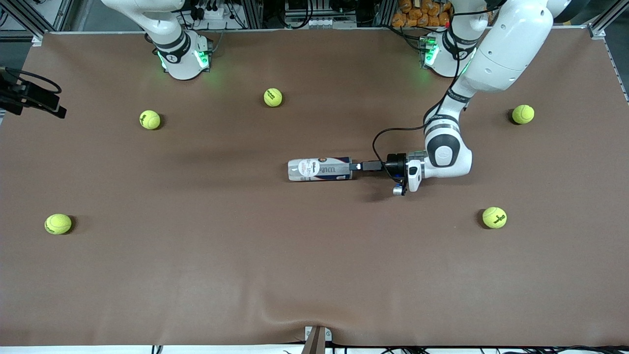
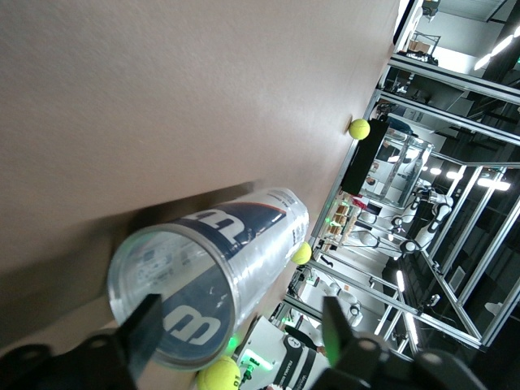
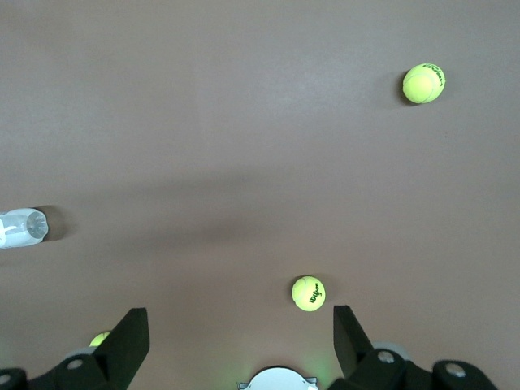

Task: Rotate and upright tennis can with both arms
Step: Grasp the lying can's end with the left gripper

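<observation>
The tennis can lies on its side mid-table, a clear tube with a white and navy label. Its navy end with the white "W" faces my left gripper. That gripper is low and level at the can's end toward the left arm's end of the table. It is open, with the fingertips only just at the can's end, not yet around it. My right gripper is open and holds nothing, high over the table; the can's other end shows far off in its view.
Several yellow-green tennis balls lie scattered on the brown mat: two near the right arm's base, one nearer the front camera at that end, two toward the left arm's end.
</observation>
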